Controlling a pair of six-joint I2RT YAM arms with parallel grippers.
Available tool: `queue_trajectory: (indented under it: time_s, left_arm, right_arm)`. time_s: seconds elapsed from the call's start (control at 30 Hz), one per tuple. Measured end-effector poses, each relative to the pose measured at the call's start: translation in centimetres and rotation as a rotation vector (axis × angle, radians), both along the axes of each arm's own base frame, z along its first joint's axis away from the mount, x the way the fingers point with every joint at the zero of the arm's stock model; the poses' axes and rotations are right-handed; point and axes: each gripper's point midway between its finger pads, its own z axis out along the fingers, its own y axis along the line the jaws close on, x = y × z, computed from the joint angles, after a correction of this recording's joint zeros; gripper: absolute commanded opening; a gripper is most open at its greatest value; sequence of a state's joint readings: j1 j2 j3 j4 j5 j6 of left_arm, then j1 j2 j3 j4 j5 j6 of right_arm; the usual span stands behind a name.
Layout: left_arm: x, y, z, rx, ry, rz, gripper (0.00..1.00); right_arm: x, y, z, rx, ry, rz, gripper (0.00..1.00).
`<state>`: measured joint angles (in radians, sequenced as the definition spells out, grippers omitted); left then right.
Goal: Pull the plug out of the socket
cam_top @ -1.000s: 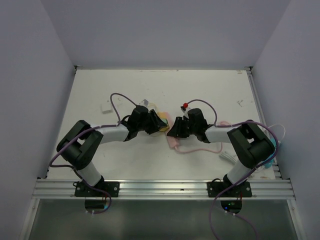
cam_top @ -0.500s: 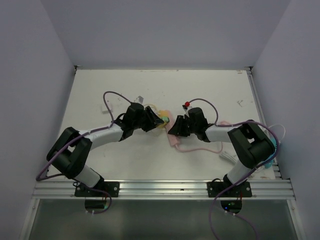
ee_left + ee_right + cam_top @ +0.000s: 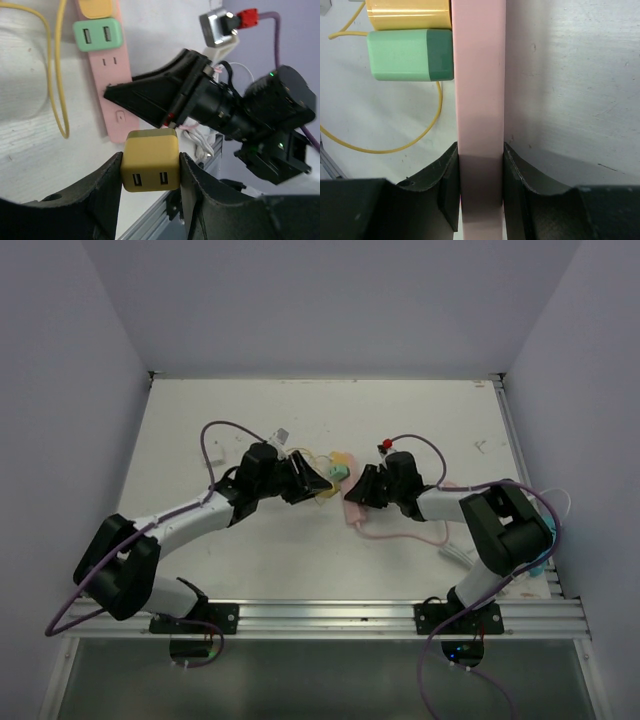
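- Near the middle of the white table (image 3: 200, 420), a pink power strip (image 3: 479, 75) is tipped up on its long edge, running from near to far.
- Around its near end, the right gripper (image 3: 480, 170) is clamped, one black finger pressed against the strip's socket face and the other against its back.
- Just left of the strip, the left gripper (image 3: 150, 175) pinches a yellow cube-shaped plug (image 3: 150, 157) between narrowly set jaws.
- That plug is out of its socket and apart from the strip, with its two USB ports facing the left wrist camera.
- Bare socket holes (image 3: 112, 61) show on the strip's face.
- At the strip's far end, a green plug (image 3: 97, 34) and an orange plug (image 3: 96, 7) sit plugged in side by side.
- Left of the strip, a thin yellow cable (image 3: 55, 75) loops across the table.
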<state>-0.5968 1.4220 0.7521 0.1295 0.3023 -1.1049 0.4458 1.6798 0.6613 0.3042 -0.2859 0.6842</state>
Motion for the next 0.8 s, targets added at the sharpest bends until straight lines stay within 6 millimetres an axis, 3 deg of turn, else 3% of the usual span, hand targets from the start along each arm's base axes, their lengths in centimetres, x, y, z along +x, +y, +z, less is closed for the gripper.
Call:
queue_trajectory:
  time_s: [0.23, 0.3, 0.4, 0.5, 0.6, 0.8]
  left_arm:
    - [-1.9, 2.0, 5.5, 0.031, -0.151, -0.053, 0.00]
    - [-1.3, 3.8, 6.6, 0.081, -0.199, 0.000, 0.00]
    - [0.9, 8.3, 7.4, 0.199, -0.265, 0.155, 0.00]
    - [3.1, 12.9, 7.2, 0.355, -0.311, 0.325, 0.00]
    - [4.3, 16.0, 6.5, 0.493, -0.333, 0.434, 0.00]
    - [7.2, 19.5, 3.8, 0.698, -0.339, 0.574, 0.00]
  right_arm:
    - [0.2, -0.5, 0.0, 0.003, 0.000, -0.019, 0.00]
    - [0.3, -0.7, 0.1, 0.003, -0.001, -0.025, 0.00]
    - [0.3, -0.9, 0.1, 0.002, -0.001, -0.032, 0.00]
    - [0.3, -1.1, 0.1, 0.001, -0.001, -0.035, 0.00]
    - [0.3, -1.1, 0.1, 0.001, 0.000, -0.035, 0.00]
    - [0.3, -1.1, 0.1, 0.001, 0.000, -0.034, 0.00]
